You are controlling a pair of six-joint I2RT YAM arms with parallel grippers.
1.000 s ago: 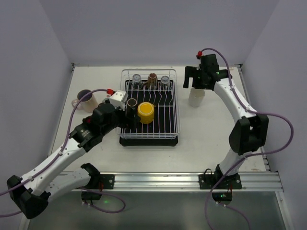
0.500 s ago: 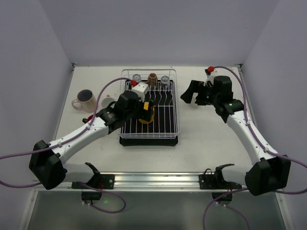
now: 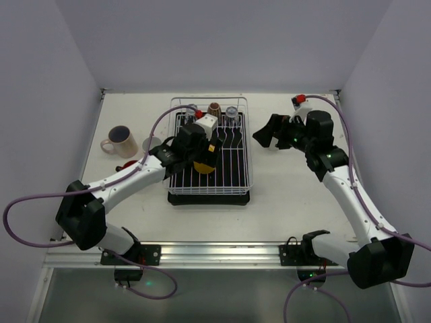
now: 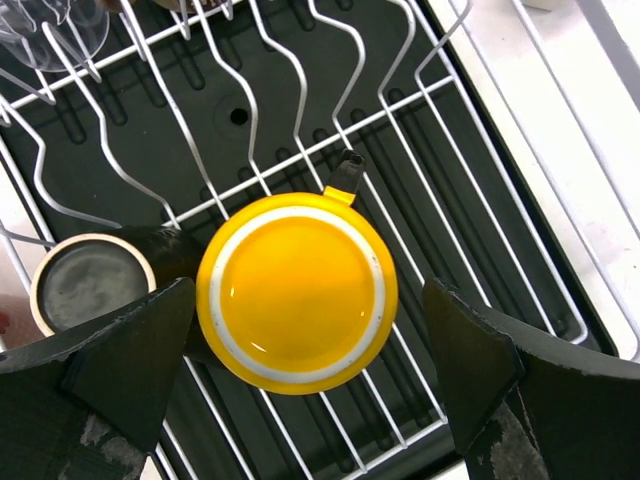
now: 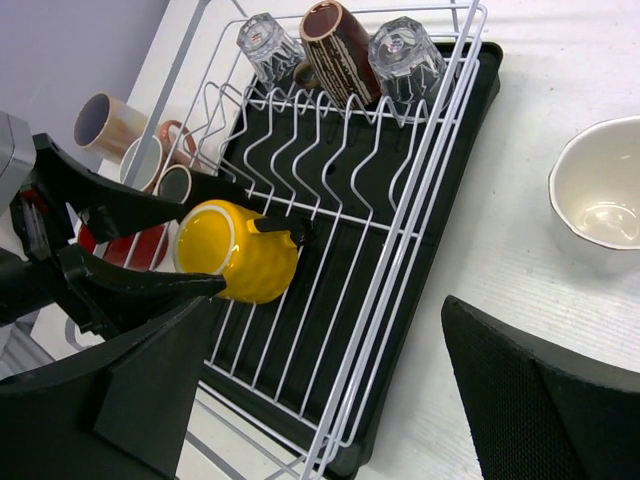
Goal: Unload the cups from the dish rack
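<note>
The white-wire dish rack (image 3: 246, 156) on its black tray stands mid-table. In it are an upside-down yellow cup (image 4: 297, 290), a dark cup (image 4: 90, 282) beside it, and at the far end two clear glasses (image 5: 265, 42) (image 5: 400, 52) with a brown cup (image 5: 335, 35) between them. My left gripper (image 4: 310, 300) is open, with its fingers either side of the yellow cup and not touching it. My right gripper (image 5: 330, 420) is open and empty, above the table right of the rack (image 5: 440, 200). A white cup (image 5: 600, 195) stands on the table near it.
Left of the rack on the table are a peach mug (image 3: 120, 140) with a dark inside, a pale cup (image 3: 151, 142) and something red (image 3: 128, 163). Purple cables loop from both arms. Grey walls close in the table on three sides.
My left gripper has swung right from the rack's left side to over the yellow cup. My right arm has drawn back from the white cup and turned toward the rack.
</note>
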